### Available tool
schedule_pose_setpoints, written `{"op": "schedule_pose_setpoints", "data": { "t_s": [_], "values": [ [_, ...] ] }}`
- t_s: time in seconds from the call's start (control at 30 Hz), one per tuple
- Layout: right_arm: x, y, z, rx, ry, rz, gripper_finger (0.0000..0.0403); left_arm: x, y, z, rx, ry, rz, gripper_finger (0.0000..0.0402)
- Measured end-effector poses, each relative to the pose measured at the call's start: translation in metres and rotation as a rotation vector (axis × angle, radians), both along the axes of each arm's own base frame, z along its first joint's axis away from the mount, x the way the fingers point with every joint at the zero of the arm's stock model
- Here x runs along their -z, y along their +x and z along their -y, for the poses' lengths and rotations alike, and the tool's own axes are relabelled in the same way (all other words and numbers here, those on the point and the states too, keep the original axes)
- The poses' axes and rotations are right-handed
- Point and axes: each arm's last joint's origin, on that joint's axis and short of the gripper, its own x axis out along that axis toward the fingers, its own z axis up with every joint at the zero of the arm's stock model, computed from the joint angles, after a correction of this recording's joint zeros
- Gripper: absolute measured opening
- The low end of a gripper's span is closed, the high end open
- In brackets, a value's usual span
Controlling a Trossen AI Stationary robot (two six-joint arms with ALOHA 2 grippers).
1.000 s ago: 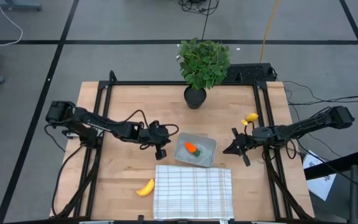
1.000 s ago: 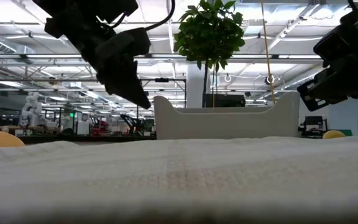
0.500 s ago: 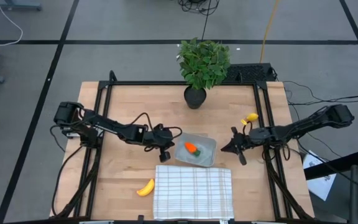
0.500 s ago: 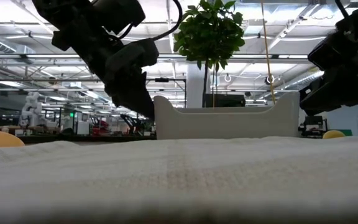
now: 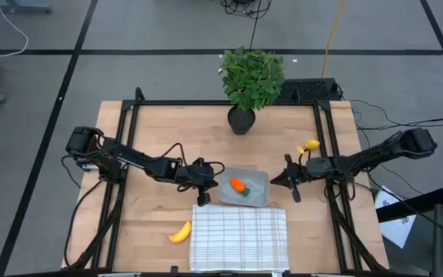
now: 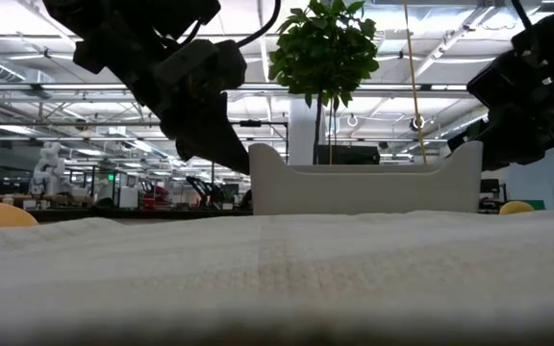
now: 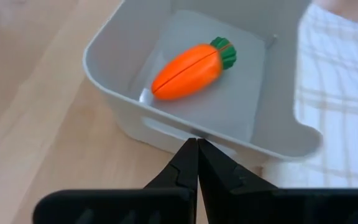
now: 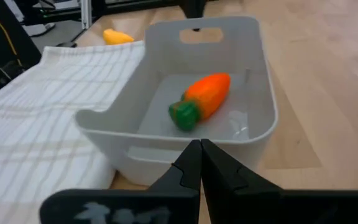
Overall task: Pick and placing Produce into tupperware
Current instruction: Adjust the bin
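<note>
Both grippers have closed in on the tupperware since a second ago, and the container itself has shifted slightly toward the right arm's side. Its near edge now sits just beside the far edge of the white checked cloth, possibly overlapping it.

On the container's left side, the left gripper has its fingers pinched fully together, holding nothing; in the left wrist view the closed tips are at the container's outer wall, seemingly touching it. On the opposite side of the tupperware, the right gripper is likewise clamped shut and empty, its tips right up against the wall in the right wrist view, though contact cannot be confirmed.

Inside the tupperware lies the orange carrot on its side, its green top pointing toward the right gripper. The curved yellow banana rests on the wooden table outside the container, just beside the left edge of the cloth. The small round yellow fruit lies on the table on the far right of the tupperware, apart from it, next to the right arm. A leafy plant in a black pot stands beyond the tupperware, well apart from it.
</note>
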Motion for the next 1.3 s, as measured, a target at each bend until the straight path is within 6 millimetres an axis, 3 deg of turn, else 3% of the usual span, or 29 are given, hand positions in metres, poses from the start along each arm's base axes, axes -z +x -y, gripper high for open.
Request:
{"op": "schedule_pose_setpoints", "data": {
  "t_s": [0.5,1.3],
  "values": [
    [0.005,0.007,0.015,0.094,-0.018,-0.008,0.0,0.0,0.0,-0.003,0.004,0.013,-0.001,0.001],
    [0.004,0.006,0.015,0.087,-0.013,-0.006,0.0,0.001,-0.001,-0.004,0.006,0.037,-0.015,0.001]
  ]
}}
